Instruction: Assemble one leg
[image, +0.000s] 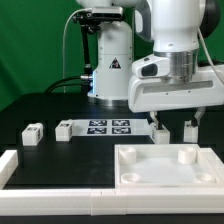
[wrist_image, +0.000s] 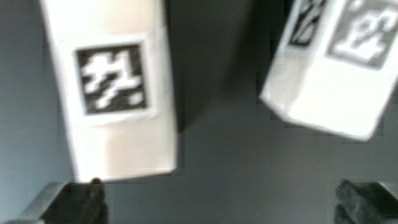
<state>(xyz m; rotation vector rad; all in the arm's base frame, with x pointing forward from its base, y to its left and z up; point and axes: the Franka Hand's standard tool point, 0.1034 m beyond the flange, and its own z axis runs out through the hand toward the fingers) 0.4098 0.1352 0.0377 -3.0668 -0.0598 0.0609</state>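
The gripper of the white robot arm hangs low over the black table, just behind the large flat white square panel with round corner sockets. Its fingers are spread wide and grasp nothing. In the wrist view the two dark fingertips sit near opposite edges of the picture, with only bare table between them.

The leg, a small white plastic block-like post with a square black-and-white tag on its side, lies on the table beyond the fingertips, clear of both. A second white tagged post lies near it, apart from it and at a slight angle to it.

In the exterior view, two small white pieces show at the level of the fingers (one by each finger). They are probably these same posts, but the view is too coarse to say which is which.

Towards the exterior view's left, the marker board lies flat. Beyond it are two more small white blocks, well apart from the gripper.
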